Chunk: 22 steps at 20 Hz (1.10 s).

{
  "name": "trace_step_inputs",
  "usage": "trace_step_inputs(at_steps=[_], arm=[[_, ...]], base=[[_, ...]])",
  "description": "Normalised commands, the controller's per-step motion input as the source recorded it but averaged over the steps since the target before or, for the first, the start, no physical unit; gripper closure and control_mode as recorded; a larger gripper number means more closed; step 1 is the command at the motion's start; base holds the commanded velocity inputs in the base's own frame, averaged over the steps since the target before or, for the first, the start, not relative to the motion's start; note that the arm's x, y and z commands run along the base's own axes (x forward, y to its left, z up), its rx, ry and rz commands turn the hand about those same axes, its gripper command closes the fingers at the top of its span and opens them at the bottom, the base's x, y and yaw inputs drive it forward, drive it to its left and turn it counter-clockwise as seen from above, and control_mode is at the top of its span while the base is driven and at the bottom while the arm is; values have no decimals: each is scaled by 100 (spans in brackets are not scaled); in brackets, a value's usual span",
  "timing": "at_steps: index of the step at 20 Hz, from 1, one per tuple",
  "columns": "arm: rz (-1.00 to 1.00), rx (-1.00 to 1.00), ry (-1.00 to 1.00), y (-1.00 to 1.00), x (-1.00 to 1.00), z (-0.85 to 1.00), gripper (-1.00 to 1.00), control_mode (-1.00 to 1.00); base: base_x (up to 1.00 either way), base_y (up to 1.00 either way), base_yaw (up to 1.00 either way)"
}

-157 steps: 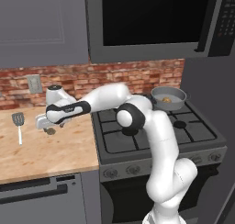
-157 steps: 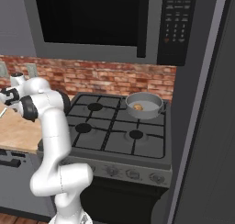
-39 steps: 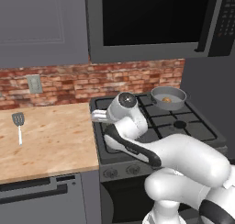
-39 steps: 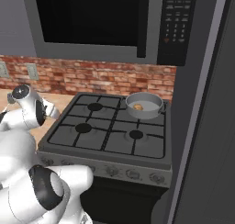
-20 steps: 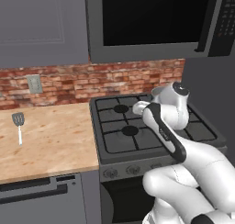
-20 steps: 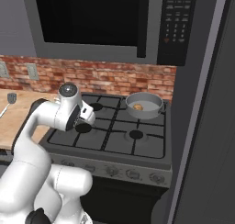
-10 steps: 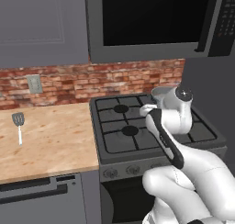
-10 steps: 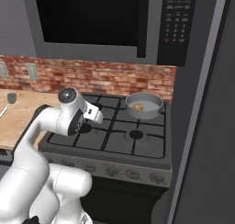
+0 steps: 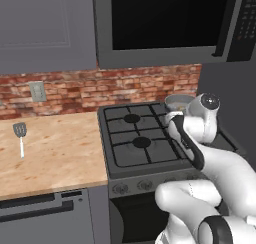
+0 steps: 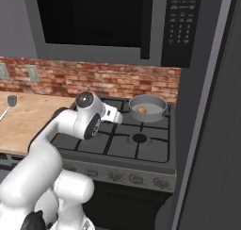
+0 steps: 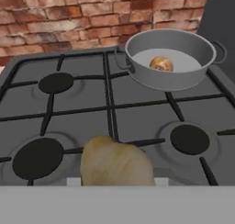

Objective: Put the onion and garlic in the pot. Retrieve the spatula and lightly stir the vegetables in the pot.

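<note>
The gripper (image 10: 117, 116), left of centre in the right base view, is clamped on the garlic (image 11: 116, 163), a pale tan lump at the bottom centre of the hand view, above the stove (image 11: 92, 103) grates. The pot (image 11: 170, 62) sits on the rear burner in the upper right of the hand view with the onion (image 11: 160, 64) inside it. The spatula (image 9: 20, 136) lies flat on the wooden counter (image 9: 55, 148) at the left edge of the left base view, well apart from the stove.

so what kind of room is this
A home kitchen, rendered rather than real: a black gas stove with a grey pot on its back burner, a microwave mounted above it, and a wooden counter against a brick backsplash.
</note>
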Motion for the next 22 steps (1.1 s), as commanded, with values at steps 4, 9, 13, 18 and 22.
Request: trace_step_inputs(at_steps=[4, 9, 13, 18, 22], arm=[[0, -2, 3, -47, 65, 39, 100, -100], [0, 0, 9, -33, 91, 10, 100, -100], [0, 0, 6, -32, 56, -15, 100, -100], [0, 0, 0, -23, 3, -24, 100, -100], [0, 0, 0, -18, 1, -6, 100, -100]], base=[[0, 0, 0], [0, 0, 0], [0, 0, 0], [0, 0, 0], [0, 0, 0]])
